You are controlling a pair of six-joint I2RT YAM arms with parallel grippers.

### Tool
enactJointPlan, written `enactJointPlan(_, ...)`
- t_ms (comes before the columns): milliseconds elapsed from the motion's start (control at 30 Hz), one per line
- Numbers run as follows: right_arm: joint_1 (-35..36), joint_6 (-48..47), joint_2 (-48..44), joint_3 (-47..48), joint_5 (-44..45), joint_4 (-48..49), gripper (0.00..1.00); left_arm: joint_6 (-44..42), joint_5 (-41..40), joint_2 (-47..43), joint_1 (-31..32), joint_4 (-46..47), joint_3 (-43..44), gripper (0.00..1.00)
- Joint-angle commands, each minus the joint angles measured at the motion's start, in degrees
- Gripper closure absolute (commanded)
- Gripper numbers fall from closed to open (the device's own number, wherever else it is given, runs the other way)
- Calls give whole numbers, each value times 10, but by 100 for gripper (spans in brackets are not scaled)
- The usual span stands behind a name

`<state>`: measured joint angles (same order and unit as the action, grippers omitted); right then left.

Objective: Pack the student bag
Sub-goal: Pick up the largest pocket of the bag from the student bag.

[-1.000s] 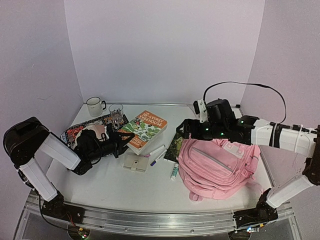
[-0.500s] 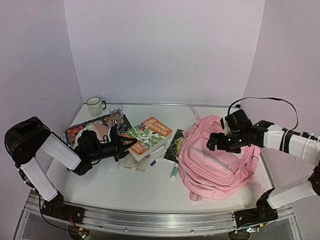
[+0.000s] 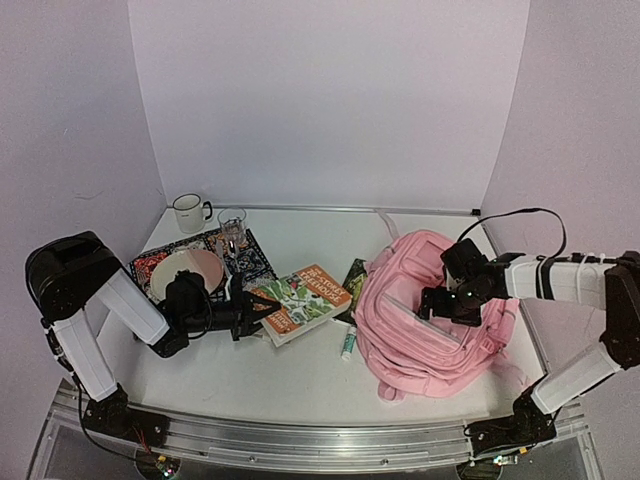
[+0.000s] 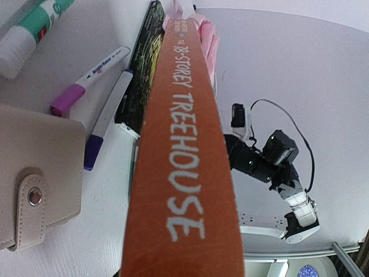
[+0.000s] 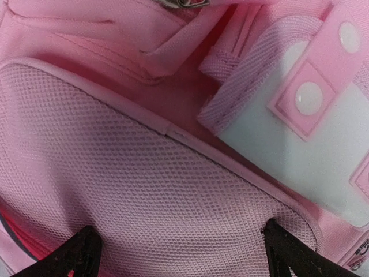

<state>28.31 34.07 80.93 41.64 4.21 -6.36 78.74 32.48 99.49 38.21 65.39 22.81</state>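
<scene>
The student bag [image 3: 440,325], a soft pink backpack, lies at the right of the table. My right gripper [image 3: 432,303] is low over its top. In the right wrist view it is open [image 5: 184,259], with both black fingertips [image 5: 81,254] pressed on the bag's pink mesh pocket [image 5: 144,190]. My left gripper [image 3: 248,310] is shut on the near end of a book [image 3: 305,303] with an orange spine and green cover. The spine [image 4: 184,173] fills the left wrist view and hides the fingers.
A beige wallet [image 4: 34,184], two markers [image 4: 86,81] and a dark book [image 4: 144,63] lie beside the held book. A glue stick [image 3: 347,343] lies by the bag. A mug [image 3: 187,212], a glass [image 3: 232,222] and a plate [image 3: 185,270] stand at the back left.
My left gripper has carried the book rightward and nearer, over the wallet and markers. My right gripper has moved from the bag's left edge onto its middle.
</scene>
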Motion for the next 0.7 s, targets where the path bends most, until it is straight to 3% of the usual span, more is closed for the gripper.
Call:
enactJointPlan(0, 0, -52, 72, 53, -57, 79, 2, -16, 19, 12, 24, 49, 22, 100)
enactJointPlan(200, 0, -106, 154, 158, -73, 88, 2, -13, 8, 19, 32, 48, 25, 100)
enactJointPlan(400, 3, -99, 195, 217, -126, 101, 6, -7, -16, 14, 18, 44, 20, 100)
enactJointPlan(667, 15, -178, 130, 203, -68, 42, 3, -14, -19, 13, -10, 14, 44, 100)
